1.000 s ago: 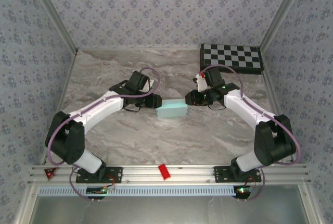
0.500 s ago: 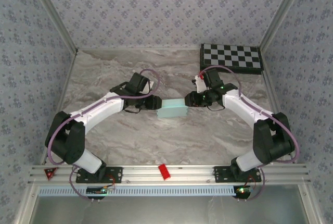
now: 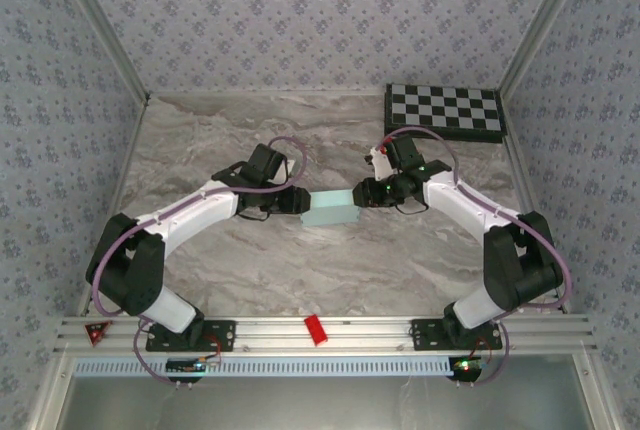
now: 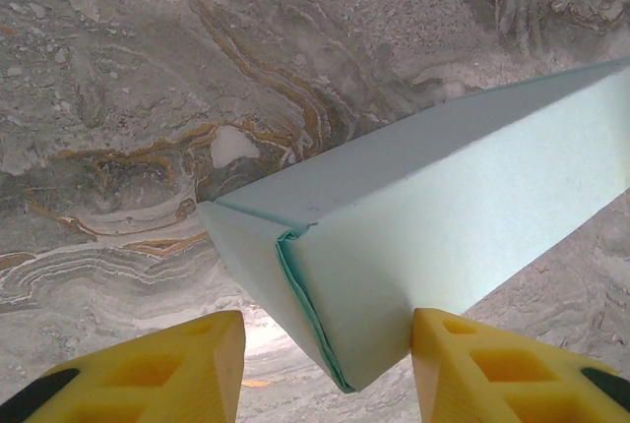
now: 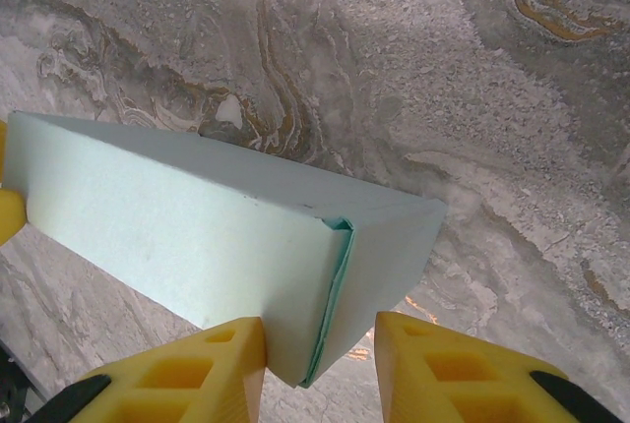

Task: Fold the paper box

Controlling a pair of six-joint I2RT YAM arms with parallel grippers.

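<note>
Pale-blue card stands as a closed paper box (image 3: 331,209) at the middle of your table (image 3: 250,270), between left gripper (image 4: 327,330) and right gripper (image 5: 320,323). Each straddles one end; clamped or loose, I cannot tell. Little folding appears left.

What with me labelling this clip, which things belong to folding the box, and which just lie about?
Job in hand:
pale light-blue card box
left pincer
right pincer

Lying about:
black-and-white checkerboard
small red block
</note>
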